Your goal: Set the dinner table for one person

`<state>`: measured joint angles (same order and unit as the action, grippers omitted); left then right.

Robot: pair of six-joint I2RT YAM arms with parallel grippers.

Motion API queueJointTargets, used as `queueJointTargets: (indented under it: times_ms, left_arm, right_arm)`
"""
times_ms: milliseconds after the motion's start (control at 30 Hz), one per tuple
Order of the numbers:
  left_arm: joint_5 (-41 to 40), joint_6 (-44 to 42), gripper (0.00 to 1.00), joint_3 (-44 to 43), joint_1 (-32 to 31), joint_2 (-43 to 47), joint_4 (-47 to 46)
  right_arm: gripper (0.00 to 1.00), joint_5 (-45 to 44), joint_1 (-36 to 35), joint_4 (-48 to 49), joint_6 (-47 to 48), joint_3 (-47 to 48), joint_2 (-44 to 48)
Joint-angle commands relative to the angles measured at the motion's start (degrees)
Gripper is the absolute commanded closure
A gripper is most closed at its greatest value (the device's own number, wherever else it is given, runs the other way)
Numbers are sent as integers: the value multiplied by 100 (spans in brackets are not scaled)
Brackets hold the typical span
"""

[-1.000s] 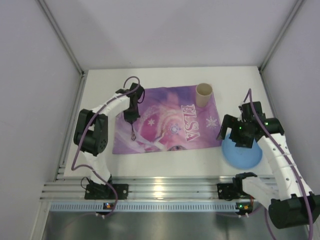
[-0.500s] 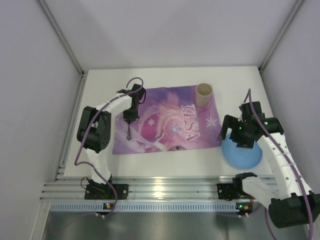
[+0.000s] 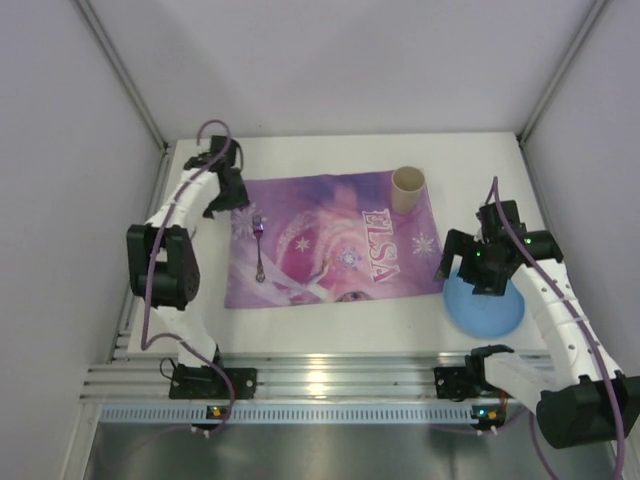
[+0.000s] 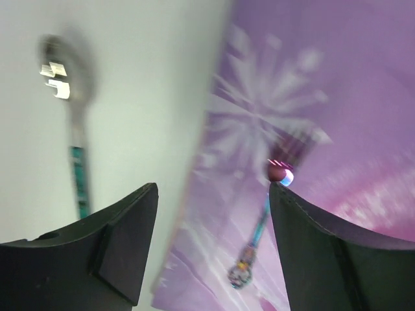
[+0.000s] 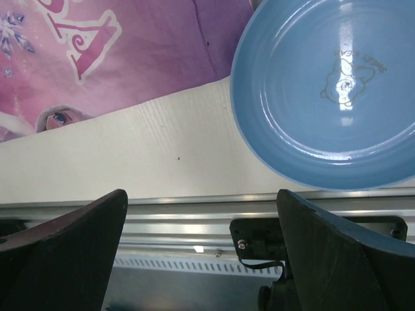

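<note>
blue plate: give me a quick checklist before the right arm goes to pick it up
1. Right tool open: ok
2. Blue plate empty: ok
3. Right tool's height above the plate rim: cannot tell
4. Placemat middle free, with fork at its left and cup at its far right corner: ok
5. Left tool open and off the fork: ok

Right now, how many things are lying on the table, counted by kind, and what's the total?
Cutlery: 2 (small utensil on the mat, spoon off it)
Plate: 1
Cup: 1
Placemat: 1
Total: 5
</note>
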<state>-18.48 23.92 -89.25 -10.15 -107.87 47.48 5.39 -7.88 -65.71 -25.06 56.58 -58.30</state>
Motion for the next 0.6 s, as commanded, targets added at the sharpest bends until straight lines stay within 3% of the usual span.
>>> queueJointTargets:
  times_ms: [0, 67, 233, 333, 567]
  left_arm:
    - [308, 69, 25, 222, 1215, 469, 7]
    - [406, 60, 25, 469, 1689, 548, -46]
    - [91, -353, 23, 1094, 2121, 628, -275]
    - [422, -423, 24, 1182, 2508, 444, -380]
    - [740, -669, 26, 1375, 2650, 118, -740]
  right_arm:
    - [1, -99, -47, 103, -16, 161, 47]
    - [1, -117, -38, 102, -34, 204, 91]
    - [0, -100, -21, 287, -218, 12, 284]
    - [0, -99, -21, 305, -245, -42, 320]
    - [0, -187, 6, 226, -157, 2, 284]
